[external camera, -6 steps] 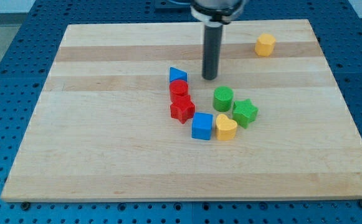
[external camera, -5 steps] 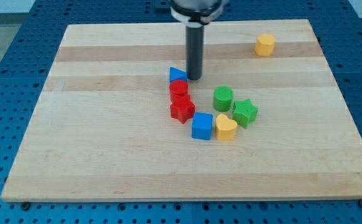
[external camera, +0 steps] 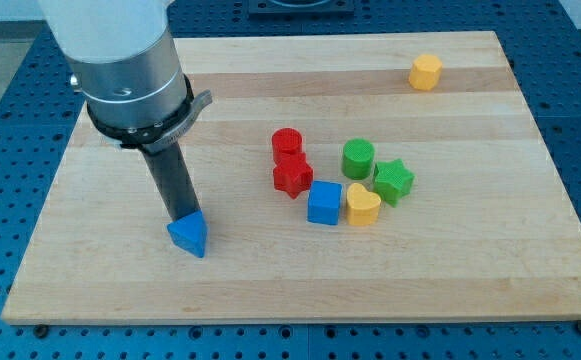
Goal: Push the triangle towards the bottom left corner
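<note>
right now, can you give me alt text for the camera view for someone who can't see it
My tip presses against the upper edge of a blue triangle at the lower left of a wooden board. A cluster of red, blue, yellow and green blocks sits mid-board, and a lone yellow block lies near the top right corner.

My arm reaches in from the view's top left.
My rod slants down toward the view's right, and my tip (external camera: 182, 216) rests at the upper edge of the blue triangle (external camera: 189, 236), touching it.
</note>
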Controlling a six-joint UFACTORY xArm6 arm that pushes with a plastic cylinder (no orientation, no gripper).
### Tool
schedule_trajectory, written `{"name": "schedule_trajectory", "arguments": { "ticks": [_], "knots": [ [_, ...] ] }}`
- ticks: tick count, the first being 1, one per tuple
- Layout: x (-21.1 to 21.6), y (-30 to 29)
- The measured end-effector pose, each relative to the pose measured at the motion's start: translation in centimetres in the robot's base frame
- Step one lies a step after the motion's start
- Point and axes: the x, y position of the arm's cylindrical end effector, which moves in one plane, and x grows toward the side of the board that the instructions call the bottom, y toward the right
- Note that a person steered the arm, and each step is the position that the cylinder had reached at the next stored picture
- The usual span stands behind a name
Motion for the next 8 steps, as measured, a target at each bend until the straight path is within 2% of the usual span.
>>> {"name": "schedule_trajectory", "arguments": {
  "ticks": [1,3,4,8],
  "knots": [
    [-0.4,3.4],
    [5.2,4.0],
    [5.2,4.0],
    [5.2,-3.6]
  ]
}}
